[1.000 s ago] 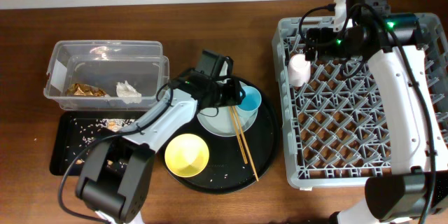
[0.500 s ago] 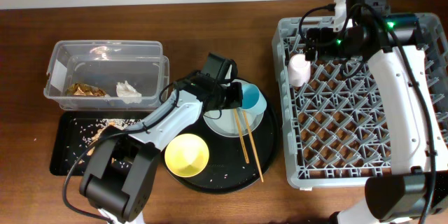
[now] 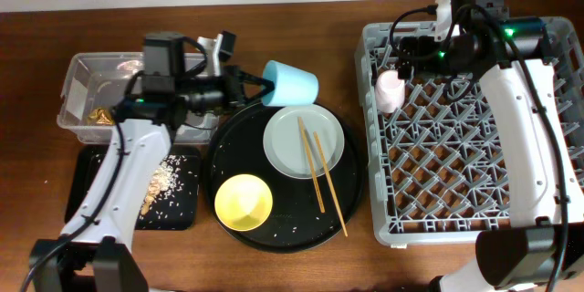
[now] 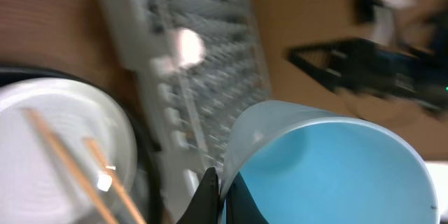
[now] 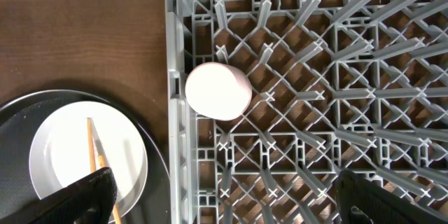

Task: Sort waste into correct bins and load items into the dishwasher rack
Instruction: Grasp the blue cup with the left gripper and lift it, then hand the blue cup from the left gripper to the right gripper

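On the brown desk (image 3: 274,23), a clear tub (image 3: 91,82) sits left, a shallow black tray (image 3: 185,212) just before it. A round black tray (image 3: 274,230) lies centre, a grey rack (image 3: 456,192) right.

Even soft light, overhead sharp, left wrist motion-blurred

You have two cups, a blue cup (image 3: 292,84) and a pink cup (image 3: 391,90). There is one yellow bowl (image 3: 244,202), one plate (image 3: 285,146), two chopsticks (image 3: 315,175) and one dishwasher rack (image 3: 438,228). Two bins: one clear tub (image 3: 82,68), one rectangular black tray (image 3: 78,192). One round black tray (image 3: 292,228).
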Robot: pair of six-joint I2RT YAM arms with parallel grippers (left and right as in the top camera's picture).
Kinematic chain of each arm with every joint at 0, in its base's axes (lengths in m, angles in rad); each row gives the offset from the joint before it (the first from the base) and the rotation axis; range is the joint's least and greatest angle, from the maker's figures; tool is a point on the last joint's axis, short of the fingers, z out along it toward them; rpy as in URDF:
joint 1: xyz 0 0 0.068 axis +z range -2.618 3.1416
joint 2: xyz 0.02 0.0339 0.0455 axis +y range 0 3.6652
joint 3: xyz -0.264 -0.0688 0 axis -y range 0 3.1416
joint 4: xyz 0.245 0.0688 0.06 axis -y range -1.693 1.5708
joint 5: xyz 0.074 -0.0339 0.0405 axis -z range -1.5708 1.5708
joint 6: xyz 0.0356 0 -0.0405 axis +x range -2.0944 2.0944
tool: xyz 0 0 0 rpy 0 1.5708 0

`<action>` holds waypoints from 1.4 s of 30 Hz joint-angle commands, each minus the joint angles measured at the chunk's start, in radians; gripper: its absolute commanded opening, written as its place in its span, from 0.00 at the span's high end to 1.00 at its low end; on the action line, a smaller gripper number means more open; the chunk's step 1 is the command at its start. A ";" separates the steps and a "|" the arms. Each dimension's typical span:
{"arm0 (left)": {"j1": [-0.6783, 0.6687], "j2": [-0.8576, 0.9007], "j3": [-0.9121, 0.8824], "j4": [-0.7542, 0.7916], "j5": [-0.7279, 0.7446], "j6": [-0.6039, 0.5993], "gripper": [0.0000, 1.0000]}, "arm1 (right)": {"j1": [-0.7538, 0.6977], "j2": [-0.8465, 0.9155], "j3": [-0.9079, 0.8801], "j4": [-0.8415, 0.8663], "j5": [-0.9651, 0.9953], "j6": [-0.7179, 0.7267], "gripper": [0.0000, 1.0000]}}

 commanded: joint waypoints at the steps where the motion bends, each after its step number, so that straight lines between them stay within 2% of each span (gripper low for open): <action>1: 0.031 -0.021 0.014 -0.001 0.264 0.032 0.99 | -0.003 -0.005 0.008 0.000 -0.006 0.003 0.02; 4: 0.031 -0.020 0.014 0.000 0.284 0.032 0.99 | -0.003 -0.005 0.008 0.008 -0.026 0.008 0.02; 7: 0.031 -0.021 0.014 0.006 0.285 0.032 0.99 | -0.010 -0.019 0.010 -0.045 -0.277 -0.027 0.02; 11: 0.031 -0.021 0.014 0.026 0.285 0.032 0.99 | -0.114 -0.081 0.010 -0.113 -0.966 -0.355 0.04; 12: 0.031 -0.021 0.014 0.029 0.284 0.032 0.99 | -0.153 -0.092 0.010 -0.180 -1.100 -0.470 0.05; 13: 0.028 -0.021 0.014 0.029 0.284 0.031 1.00 | -0.180 -0.097 0.010 -0.237 -1.164 -0.547 0.05; 14: 0.016 -0.021 0.014 0.038 0.281 0.031 0.99 | -0.222 -0.097 0.010 -0.359 -1.227 -0.687 0.05; 16: -0.015 -0.021 0.014 0.111 0.281 -0.023 0.99 | -0.229 -0.097 0.005 -0.479 -1.238 -0.855 0.05; 19: -0.080 -0.021 0.014 0.299 0.282 -0.165 1.00 | -0.171 -0.095 -0.013 -0.479 -1.232 -0.858 0.05; 21: -0.118 -0.021 0.014 0.369 0.283 -0.212 1.00 | -0.132 -0.095 -0.014 -0.466 -1.233 -0.858 0.05; 24: -0.159 -0.021 0.014 0.402 0.301 -0.239 0.99 | -0.093 -0.095 -0.014 -0.441 -1.237 -0.858 0.05; 33: -0.163 -0.021 0.014 0.433 0.308 -0.242 1.00 | 0.026 -0.059 -0.016 -0.394 -1.213 -0.857 0.05; 35: -0.162 -0.021 0.014 0.433 0.312 -0.242 1.00 | 0.048 -0.028 -0.016 -0.386 -1.206 -0.857 0.12; 38: -0.163 -0.021 0.014 0.433 0.311 -0.242 1.00 | 0.057 -0.010 -0.016 -0.368 -1.221 -0.857 0.27; 42: -0.163 -0.021 0.014 0.433 0.311 -0.241 1.00 | 0.064 -0.009 -0.016 -0.360 -1.204 -0.857 0.29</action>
